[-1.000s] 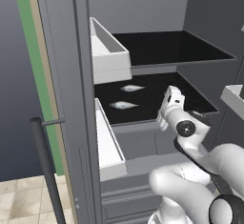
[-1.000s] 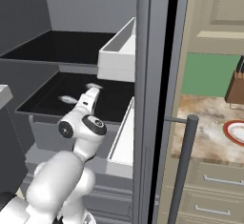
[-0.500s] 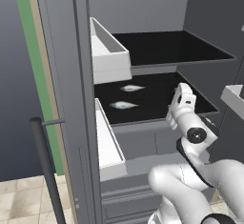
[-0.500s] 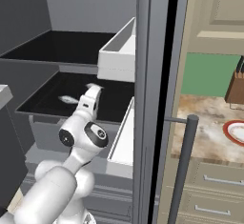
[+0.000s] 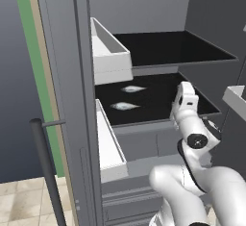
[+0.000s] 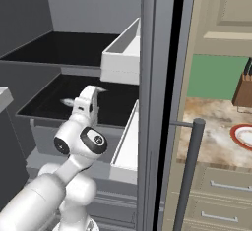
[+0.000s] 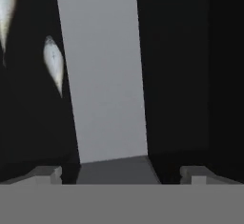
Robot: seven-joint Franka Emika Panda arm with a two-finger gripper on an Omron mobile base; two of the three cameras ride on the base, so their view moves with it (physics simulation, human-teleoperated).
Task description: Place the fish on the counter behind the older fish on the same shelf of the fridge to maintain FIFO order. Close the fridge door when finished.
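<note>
Two fish (image 5: 126,106) lie mid-frame on the black shelf (image 5: 158,107), light, slick, slender things best pinched across the thick middle, while the tool (image 5: 186,91) hangs released, empty, at the shelf's right.

A kitchen: an open grey fridge (image 5: 67,76) beside a speckled granite counter (image 6: 216,136) with cream drawers (image 6: 221,186).
</note>
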